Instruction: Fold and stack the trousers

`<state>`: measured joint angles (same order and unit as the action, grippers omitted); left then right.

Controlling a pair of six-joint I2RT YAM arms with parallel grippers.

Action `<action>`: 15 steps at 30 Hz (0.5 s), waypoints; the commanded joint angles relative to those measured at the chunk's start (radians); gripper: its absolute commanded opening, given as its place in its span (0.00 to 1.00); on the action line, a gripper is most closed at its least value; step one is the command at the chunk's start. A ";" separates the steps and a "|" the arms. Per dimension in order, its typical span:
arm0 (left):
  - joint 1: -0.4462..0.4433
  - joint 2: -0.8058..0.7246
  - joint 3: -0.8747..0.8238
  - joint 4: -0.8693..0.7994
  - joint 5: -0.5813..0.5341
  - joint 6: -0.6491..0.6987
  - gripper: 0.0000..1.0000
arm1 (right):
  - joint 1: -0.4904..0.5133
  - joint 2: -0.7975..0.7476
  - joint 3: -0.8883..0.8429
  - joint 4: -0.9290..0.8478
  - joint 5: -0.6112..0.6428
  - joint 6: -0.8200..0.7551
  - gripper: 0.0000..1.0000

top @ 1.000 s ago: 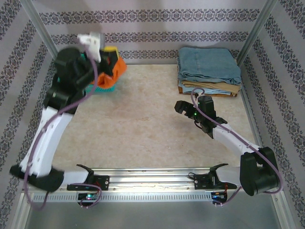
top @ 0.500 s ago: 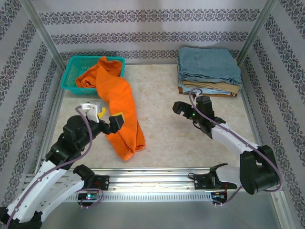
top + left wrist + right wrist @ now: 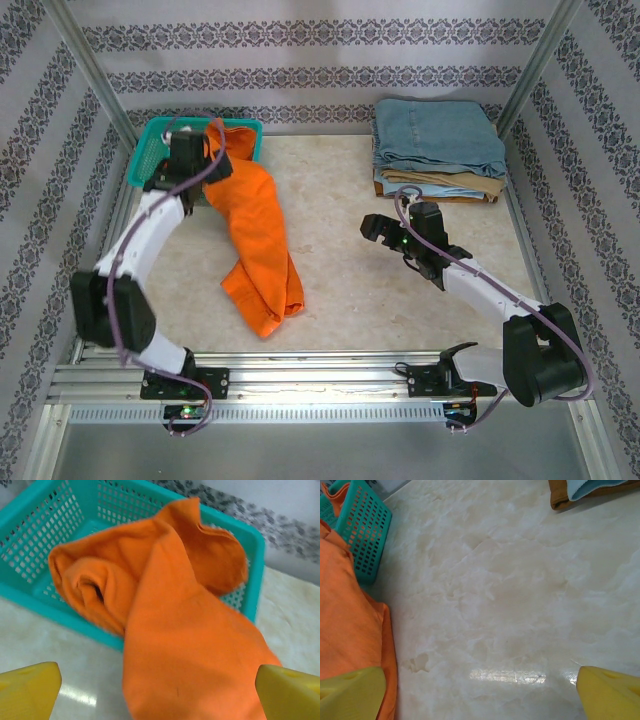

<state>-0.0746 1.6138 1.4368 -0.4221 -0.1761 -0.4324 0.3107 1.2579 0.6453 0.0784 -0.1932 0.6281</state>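
Teal basket (image 3: pixel 243 126) sits at the far left corner of the table (image 3: pixel 340 290). One end of the trousers (image 3: pixel 255 230) is bunched inside it. The rest spills over the basket's near right rim onto the table.

Trousers long axis: from the basket toward the near edge, leaning a bit right. The upper end is in the basket. The lower end is crumpled and doubled over near the front rail. Not folded, not flat.

My left gripper (image 3: pixel 158 680) hovers over the basket's near rim, above the cloth. Its jaws are spread wide and hold nothing. My right gripper (image 3: pixel 480 685) is mid-table over bare surface, also wide open and empty, well apart from the trousers.

The denim pair (image 3: pixel 435 135) lies folded on the tan pair (image 3: pixel 450 185) at the far right corner, close to the frame post. There is bare table between the trousers and the right gripper, and in front of that stack. The room is tight on the left, between the trousers and the side rail.
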 commanded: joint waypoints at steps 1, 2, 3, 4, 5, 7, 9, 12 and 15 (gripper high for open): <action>0.051 0.209 0.253 -0.114 0.041 -0.020 1.00 | 0.009 0.018 0.020 -0.007 -0.019 -0.020 0.98; 0.064 0.282 0.331 -0.144 0.029 -0.016 1.00 | 0.008 0.023 0.022 -0.010 -0.020 -0.024 0.98; 0.074 0.346 0.389 -0.169 0.018 -0.013 1.00 | 0.010 0.027 0.023 -0.011 -0.018 -0.025 0.98; 0.087 0.413 0.459 -0.193 0.014 -0.005 1.00 | 0.009 0.032 0.025 -0.014 -0.018 -0.026 0.98; 0.104 0.478 0.531 -0.226 0.013 0.001 1.00 | 0.009 0.036 0.028 -0.017 -0.017 -0.029 0.98; 0.130 0.599 0.668 -0.302 -0.004 0.006 1.00 | 0.009 0.044 0.030 -0.017 -0.017 -0.032 0.98; 0.150 0.699 0.805 -0.388 -0.037 0.009 1.00 | 0.008 0.056 0.035 -0.020 -0.015 -0.037 0.98; 0.171 0.783 0.933 -0.466 -0.092 0.003 1.00 | 0.009 0.071 0.044 -0.026 -0.022 -0.043 0.98; 0.191 0.790 0.905 -0.445 -0.131 -0.008 1.00 | 0.010 0.074 0.048 -0.029 -0.025 -0.044 0.98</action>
<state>0.0975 2.4245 2.3100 -0.7685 -0.2291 -0.4347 0.3107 1.3251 0.6628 0.0616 -0.2016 0.6025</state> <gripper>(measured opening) 0.997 0.978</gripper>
